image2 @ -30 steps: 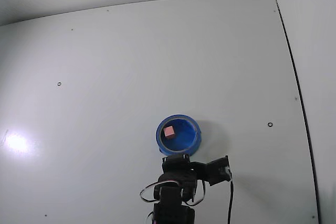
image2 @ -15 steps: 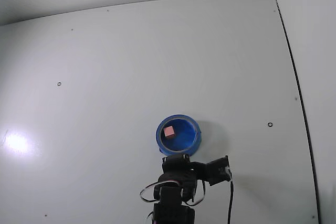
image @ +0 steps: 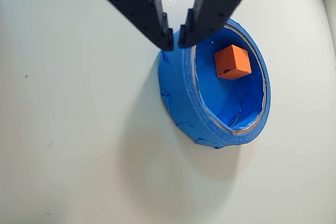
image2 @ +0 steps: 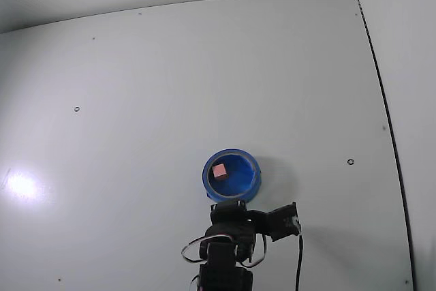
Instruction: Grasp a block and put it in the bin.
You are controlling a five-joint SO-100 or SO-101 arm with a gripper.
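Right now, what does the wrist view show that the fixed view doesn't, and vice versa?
Wrist view only: the gripper fingertips, nearly closed with a narrow gap and holding nothing, above the bin's rim, plus the layered wall of the bin.

Fixed view only: the arm's body and its cable at the bottom edge, and the whole white table.

Both: the block lying inside the blue bin.

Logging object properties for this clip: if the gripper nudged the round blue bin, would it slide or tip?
The round blue bin looks thin-walled and probably light, so it would likely slide on the smooth white table. It is wide and shallow, so tipping seems unlikely. The small orange-pink block inside adds little weight.
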